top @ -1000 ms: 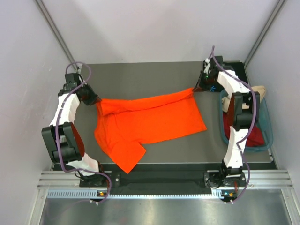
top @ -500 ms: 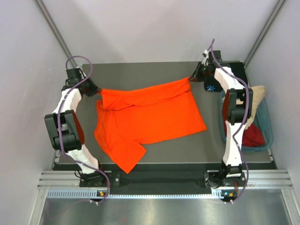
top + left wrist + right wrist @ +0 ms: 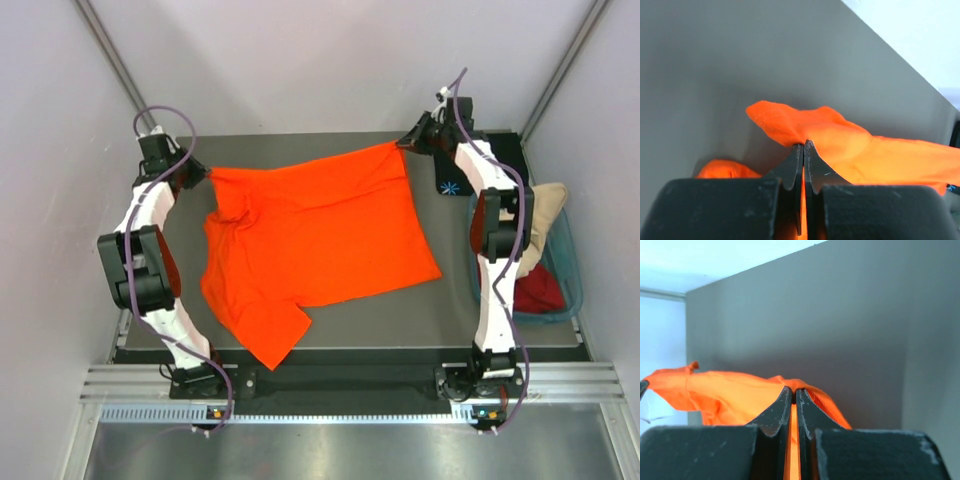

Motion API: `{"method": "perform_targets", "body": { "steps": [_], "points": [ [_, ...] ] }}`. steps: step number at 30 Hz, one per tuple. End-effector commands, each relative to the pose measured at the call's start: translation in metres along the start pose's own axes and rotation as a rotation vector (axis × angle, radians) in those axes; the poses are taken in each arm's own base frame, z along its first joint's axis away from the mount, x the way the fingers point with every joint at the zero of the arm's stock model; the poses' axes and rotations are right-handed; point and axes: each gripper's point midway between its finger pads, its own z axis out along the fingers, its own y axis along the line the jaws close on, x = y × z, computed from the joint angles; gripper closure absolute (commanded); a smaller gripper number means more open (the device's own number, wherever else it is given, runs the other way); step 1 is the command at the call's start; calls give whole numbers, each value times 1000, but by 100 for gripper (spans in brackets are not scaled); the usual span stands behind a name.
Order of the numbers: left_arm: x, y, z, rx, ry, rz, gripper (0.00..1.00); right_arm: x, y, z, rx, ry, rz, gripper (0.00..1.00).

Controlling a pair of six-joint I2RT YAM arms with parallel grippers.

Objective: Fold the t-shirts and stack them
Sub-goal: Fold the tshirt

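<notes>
The bright orange t-shirt (image 3: 310,240) lies spread on the grey table. Its far edge is stretched taut between my two grippers. My left gripper (image 3: 200,177) is shut on the shirt's far left corner; in the left wrist view (image 3: 803,145) orange cloth (image 3: 805,127) is pinched between the tips. My right gripper (image 3: 405,144) is shut on the far right corner; the right wrist view (image 3: 794,390) shows cloth (image 3: 730,390) clamped there too. The black t-shirt with the light-blue star (image 3: 452,183) lies at the far right. The beige shirt (image 3: 545,215) and dark red shirt (image 3: 540,290) sit in the tub.
A teal plastic tub (image 3: 573,285) stands at the table's right edge, beside the right arm. White walls close in on both sides and behind. The table's far edge (image 3: 300,135) is just beyond both grippers.
Both grippers have moved toward the far edge, pulling the folded-over far part of the orange shirt open and flat. The black shirt's star mark now shows more.
</notes>
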Motion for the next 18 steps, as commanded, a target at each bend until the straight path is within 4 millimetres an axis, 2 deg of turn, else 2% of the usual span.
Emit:
{"method": "perform_targets", "body": {
  "steps": [1, 6, 8, 9, 10, 12, 18],
  "points": [
    [-39, -20, 7, 58, -119, 30, 100, -33, 14, 3, -77, -96, -8, 100],
    [-44, -18, 21, 67, -133, 40, 100, -37, 5, 10, -100, -112, 9, 100],
    [-48, -25, 25, 109, -137, 64, 100, -40, -2, 12, -97, -124, 19, 100],
    [-43, -25, 30, 123, -117, 69, 100, -41, -4, 13, -99, -127, 23, 100],
    [-51, -31, 32, 153, -141, 89, 100, -42, -7, 13, -95, -127, 37, 100],
    [-50, -41, 38, 221, -129, 114, 100, -45, -15, 14, -90, -137, 41, 100],
    [-49, -49, 54, 280, -123, 191, 100, -41, -28, 18, -77, -129, 55, 100]
  ]
}}
